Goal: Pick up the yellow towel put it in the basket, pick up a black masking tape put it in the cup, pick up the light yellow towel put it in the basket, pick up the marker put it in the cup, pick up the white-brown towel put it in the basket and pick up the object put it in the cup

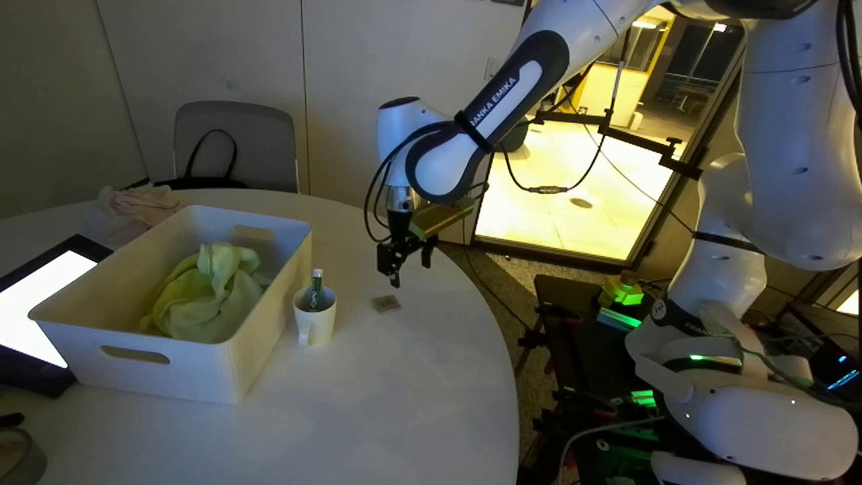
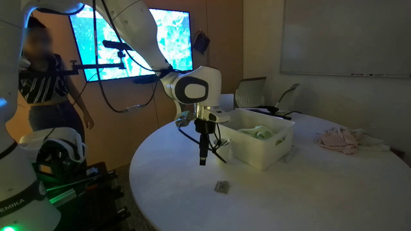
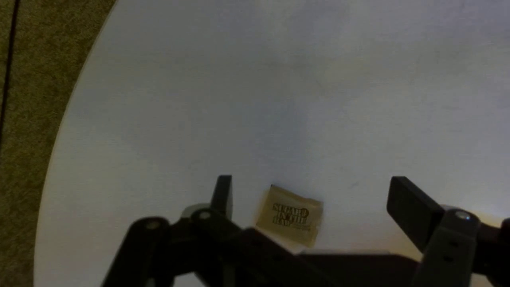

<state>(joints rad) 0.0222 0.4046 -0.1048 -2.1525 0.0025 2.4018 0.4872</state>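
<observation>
Low in the wrist view, the end effector, fingers wide apart, tips at seven and four o'clock. Below the tips, at five o'clock, a brown sugar packet, flat on the white desk and closer to the seven-o'clock tip; printed on its face, SUGAR IN THE RAW. In both exterior views, a gap between fingertips and packet.

Farther out in an exterior view, at nine o'clock from the packet, a small white cup, upright on the desk; nearly upright inside it, a marker, pale-tipped and dark green above the rim. Just beside the cup, farther toward nine o'clock, the white basket, with a yellow towel and a light yellow towel bunched together inside. Past the basket, at nine o'clock, a black-framed device with a bright screen; at eleven o'clock, a heap of pinkish cloth.

Beyond the desk, toward twelve o'clock from the basket, a grey chair, with a black bag in front of its backrest. Farthest back, in an exterior view, a person at nine o'clock, a lit wall screen toward eleven and a whiteboard toward two.
</observation>
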